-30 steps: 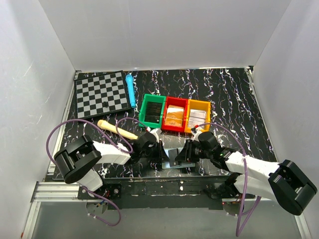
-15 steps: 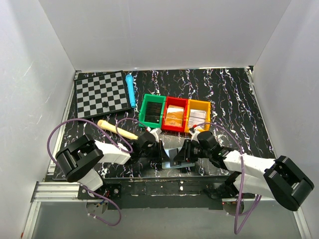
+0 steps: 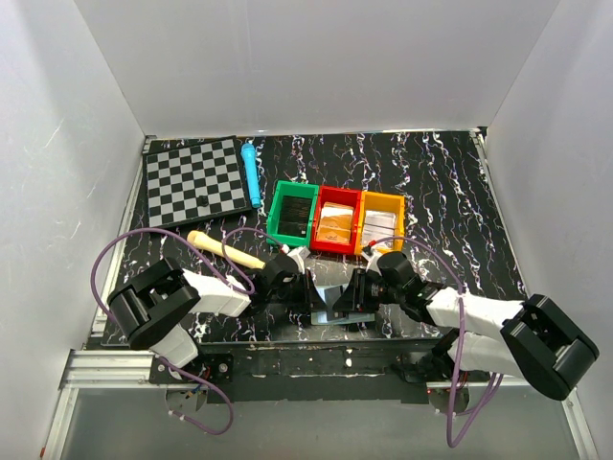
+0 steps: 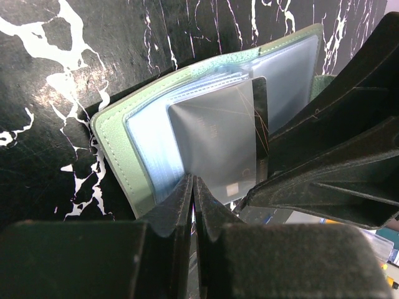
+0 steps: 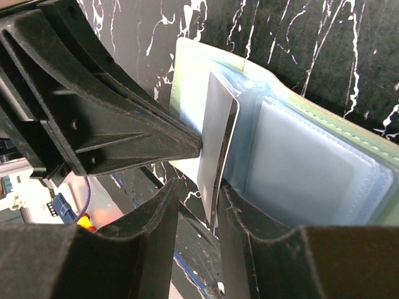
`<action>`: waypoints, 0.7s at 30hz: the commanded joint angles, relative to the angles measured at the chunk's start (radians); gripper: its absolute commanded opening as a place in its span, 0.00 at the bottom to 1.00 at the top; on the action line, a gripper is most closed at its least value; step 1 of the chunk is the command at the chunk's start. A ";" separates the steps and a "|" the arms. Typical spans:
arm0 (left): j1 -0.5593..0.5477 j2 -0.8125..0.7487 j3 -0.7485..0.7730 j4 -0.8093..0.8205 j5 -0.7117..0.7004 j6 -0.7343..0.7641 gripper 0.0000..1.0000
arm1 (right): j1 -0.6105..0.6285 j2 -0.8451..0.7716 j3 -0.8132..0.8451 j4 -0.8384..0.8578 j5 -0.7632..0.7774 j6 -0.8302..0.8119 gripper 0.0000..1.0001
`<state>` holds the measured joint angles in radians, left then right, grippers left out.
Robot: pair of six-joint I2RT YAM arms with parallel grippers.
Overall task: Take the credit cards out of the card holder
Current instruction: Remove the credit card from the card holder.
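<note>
1. Looking down from the top camera, I find the card holder (image 3: 331, 293) lying open close to the table's (image 3: 431, 172) near edge. It is about midway along that edge, just in front of the red bin (image 3: 337, 220).
2. Both arms reach in low. The left gripper (image 3: 308, 287) meets the holder from its left side and the right gripper (image 3: 351, 299) from its right.
3. On the left wrist view the holder shows a green rim and pale blue sleeves. A grey card (image 4: 215, 134) stands partway out of them, tilted up.
4. My left gripper is clenched, fingertips together at the card's lower left edge. I cannot tell whether the card or a sleeve is caught between them.
5. On the right wrist view the right gripper's jaws stand parted with the card's lower edge in the gap. The card lies against one finger and a space shows beside the other, so it is not pinched.
6. In that same view the left gripper's tip touches the card's face.
7. A green bin (image 3: 294, 213) and an orange bin (image 3: 379, 223) flank the red one.
8. A chessboard (image 3: 194, 180) fills the far left corner with a blue pen (image 3: 251, 172) just beside it. A wooden stick (image 3: 225, 249) lies between the board and the left arm.
</note>
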<state>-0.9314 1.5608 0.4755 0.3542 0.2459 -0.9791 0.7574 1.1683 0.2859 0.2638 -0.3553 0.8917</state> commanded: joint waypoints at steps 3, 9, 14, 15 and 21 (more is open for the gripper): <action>0.006 0.038 -0.038 -0.098 -0.053 0.026 0.03 | 0.003 -0.073 0.035 0.011 -0.030 0.007 0.37; 0.009 0.044 -0.038 -0.095 -0.048 0.026 0.02 | -0.003 -0.113 0.027 -0.017 -0.027 0.004 0.36; 0.013 0.044 -0.041 -0.093 -0.048 0.026 0.02 | -0.009 -0.128 0.025 -0.032 -0.024 0.003 0.35; 0.014 0.042 -0.041 -0.095 -0.046 0.026 0.02 | -0.010 -0.133 0.024 -0.037 -0.024 0.001 0.35; 0.016 0.050 -0.041 -0.089 -0.042 0.026 0.02 | -0.018 -0.148 0.024 -0.060 -0.024 -0.007 0.35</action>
<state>-0.9245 1.5677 0.4706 0.3756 0.2527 -0.9813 0.7452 1.0389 0.2859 0.1814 -0.3546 0.8894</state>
